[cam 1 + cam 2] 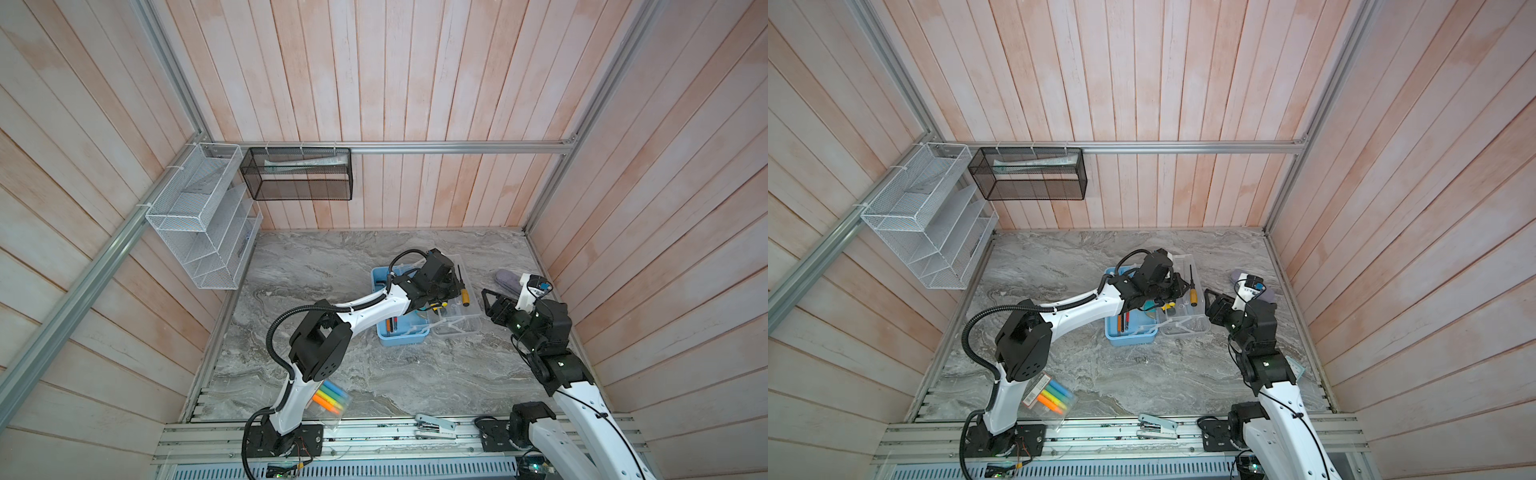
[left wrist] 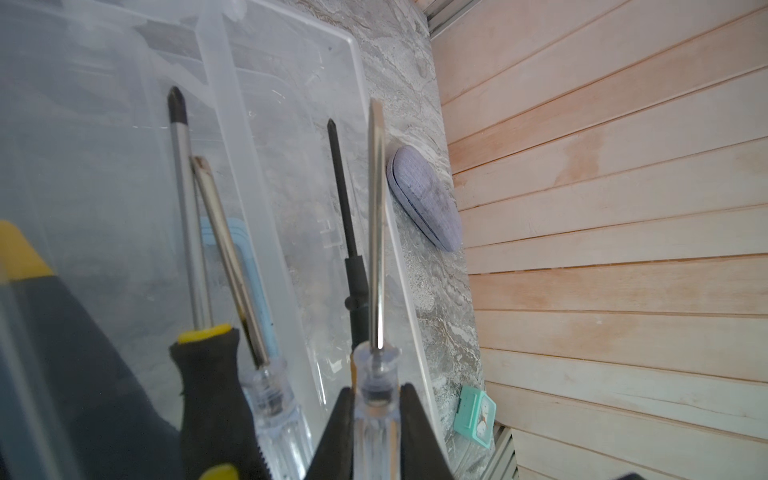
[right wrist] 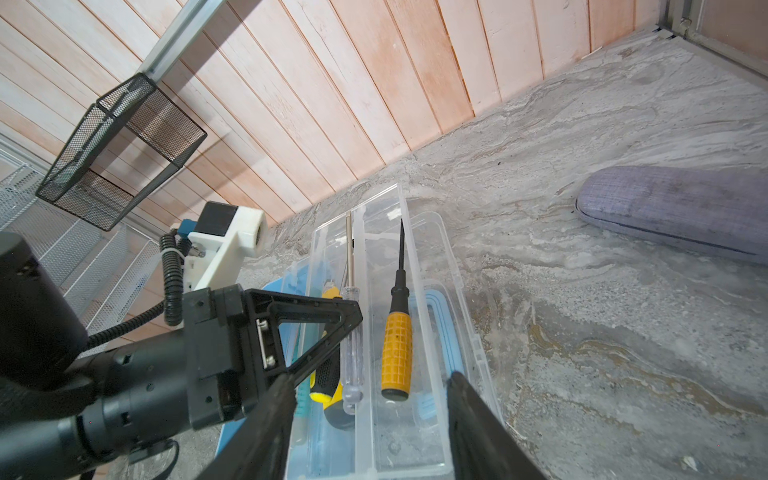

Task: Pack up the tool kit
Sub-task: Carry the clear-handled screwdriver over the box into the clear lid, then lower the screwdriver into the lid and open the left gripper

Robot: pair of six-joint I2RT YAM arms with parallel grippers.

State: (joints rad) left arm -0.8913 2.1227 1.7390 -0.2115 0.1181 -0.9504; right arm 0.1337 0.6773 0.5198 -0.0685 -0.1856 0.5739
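The marble table (image 1: 332,374) carried the tool kit (image 1: 401,338) near its middle, a little toward 2 o'clock. In both top views the kit's long axis ran roughly 12 to 6 o'clock. Its transparent lid (image 1: 467,322) was folded flat toward 3 o'clock, probably so both halves lay open for loading from above.

The left gripper (image 2: 376,399) hung over the open kit, pinching the handle of a clear-handled flat screwdriver (image 2: 377,232). Gripping the handle left the blade free, and the blade ran close to the kit's length, which I judged suited laying it in a long compartment.

The right gripper (image 1: 492,305) waited just off the lid's 3 o'clock edge with its jaws spread and nothing between them. It was likely ready to steady the lid or take the next tool.

A yellow-handled screwdriver (image 3: 397,353) lay in the lid with its tip toward 12 o'clock. A black-and-yellow-handled screwdriver (image 2: 208,365) and another clear-handled one lay beside the held tool, also lengthwise. The lilac case (image 3: 673,208) sat well apart at 3 o'clock.
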